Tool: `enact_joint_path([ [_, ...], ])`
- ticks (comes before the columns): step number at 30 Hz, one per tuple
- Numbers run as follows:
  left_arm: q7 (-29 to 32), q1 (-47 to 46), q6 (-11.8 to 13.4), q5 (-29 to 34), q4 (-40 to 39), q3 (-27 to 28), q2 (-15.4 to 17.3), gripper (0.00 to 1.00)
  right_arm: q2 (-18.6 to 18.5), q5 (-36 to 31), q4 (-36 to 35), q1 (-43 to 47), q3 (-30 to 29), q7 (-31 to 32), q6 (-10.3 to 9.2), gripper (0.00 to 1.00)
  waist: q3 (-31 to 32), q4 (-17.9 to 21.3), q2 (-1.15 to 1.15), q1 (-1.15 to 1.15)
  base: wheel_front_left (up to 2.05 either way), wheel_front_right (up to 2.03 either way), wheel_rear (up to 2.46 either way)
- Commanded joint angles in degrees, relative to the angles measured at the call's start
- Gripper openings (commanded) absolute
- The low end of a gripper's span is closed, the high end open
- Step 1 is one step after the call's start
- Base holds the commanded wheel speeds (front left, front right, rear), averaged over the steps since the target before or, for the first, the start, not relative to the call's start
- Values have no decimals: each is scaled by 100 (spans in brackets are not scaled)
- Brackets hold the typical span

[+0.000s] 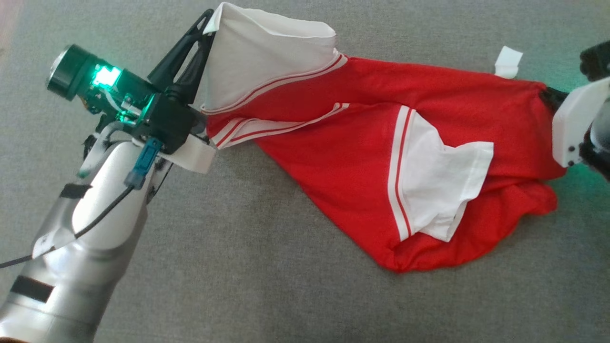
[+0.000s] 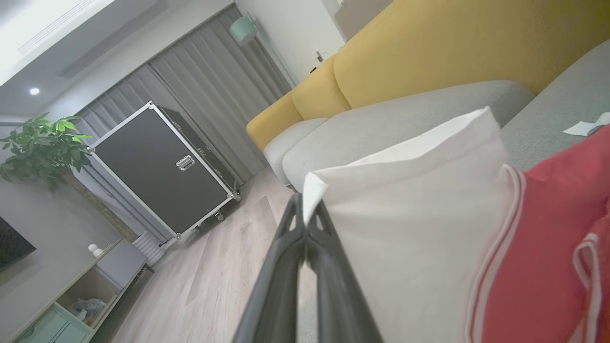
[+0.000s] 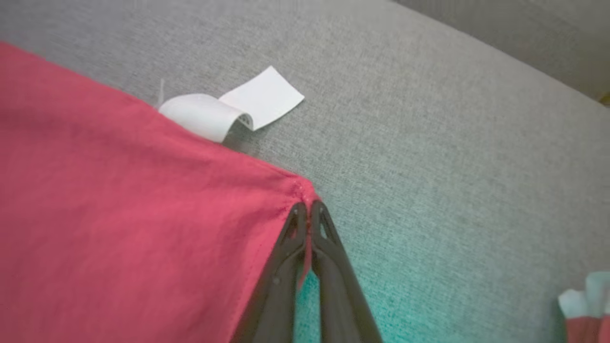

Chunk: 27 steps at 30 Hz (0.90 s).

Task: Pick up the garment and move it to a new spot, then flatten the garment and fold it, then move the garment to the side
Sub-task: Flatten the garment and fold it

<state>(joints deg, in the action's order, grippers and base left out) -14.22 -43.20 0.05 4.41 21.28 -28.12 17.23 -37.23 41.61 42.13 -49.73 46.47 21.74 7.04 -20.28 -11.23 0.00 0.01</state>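
Red jersey knit with white, red-striped sleeves: the garment (image 1: 362, 157) lies crumpled in a rough triangle on the grey woven sofa (image 1: 238, 267) seat. The left claw (image 1: 208, 21) is clenched on the rim of the garment's white sleeve, lifting it into an open cone. The right claw (image 3: 309, 209) pinches the garment's stitched red corner. A curled white tag (image 1: 508, 62) lies just beside the garment's far edge.

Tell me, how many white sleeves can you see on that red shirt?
2. One sleeve is held up at the left, pinched by the left gripper. The other sleeve lies on the red garment, nearer the right. None looks hidden.
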Motion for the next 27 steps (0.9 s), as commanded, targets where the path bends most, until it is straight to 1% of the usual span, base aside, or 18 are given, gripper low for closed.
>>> enact_joint_path([
  [1, -31, -286, 72, -36, -153, 223, 250, 0, -111, -22, -83, 289, 133, -149, 45, 0, 30, 21, 0, -1, 0, 0, 0],
  [4, -56, -344, 89, -70, -163, 256, 321, 0, -174, -278, -34, 74, 95, -1116, 45, 0, 124, 86, 0, -1, 0, 0, 0],
  [6, -67, -384, 97, -107, -204, 283, 363, 0, -134, -481, 87, -41, 31, -1742, 45, 0, 218, 143, 0, -1, 0, 0, 0],
  [9, -74, -448, 87, -210, -378, 354, 435, 0, -29, -713, 257, -175, -78, -2521, 45, 0, 389, 254, 0, -1, 0, 0, 0],
  [12, -75, -533, 78, -219, -588, 401, 594, 0, 43, -959, 414, -336, -246, -3172, 45, 0, 567, 369, 0, -1, 0, 0, 0],
  [13, -76, -619, 92, -198, -709, 435, 705, 0, 62, -1121, 443, -457, -392, -3449, 45, 0, 696, 442, 0, -1, 0, 0, 0],
  [16, -76, -761, 52, -216, -771, 495, 861, 0, 23, -1379, 340, -632, -751, -3635, 45, 0, 895, 530, 0, -1, 0, 0, 0],
  [19, -77, -950, -27, -293, -849, 556, 954, 0, -35, -1616, -11, -671, -1281, -3667, 45, 0, 1112, 589, 0, -1, 0, 0, 0],
  [23, -77, -1169, -116, -460, -938, 675, 1029, 0, -67, -1926, -688, -383, -1984, -3671, 45, 0, 1452, 652, 0, -1, 0, 0, 0],
  [27, -77, -1296, -111, -657, -1063, 814, 991, 0, -153, -2143, -1190, -57, -2345, -3672, 45, 0, 1831, 658, 0, -1, 0, 0, 0],
])
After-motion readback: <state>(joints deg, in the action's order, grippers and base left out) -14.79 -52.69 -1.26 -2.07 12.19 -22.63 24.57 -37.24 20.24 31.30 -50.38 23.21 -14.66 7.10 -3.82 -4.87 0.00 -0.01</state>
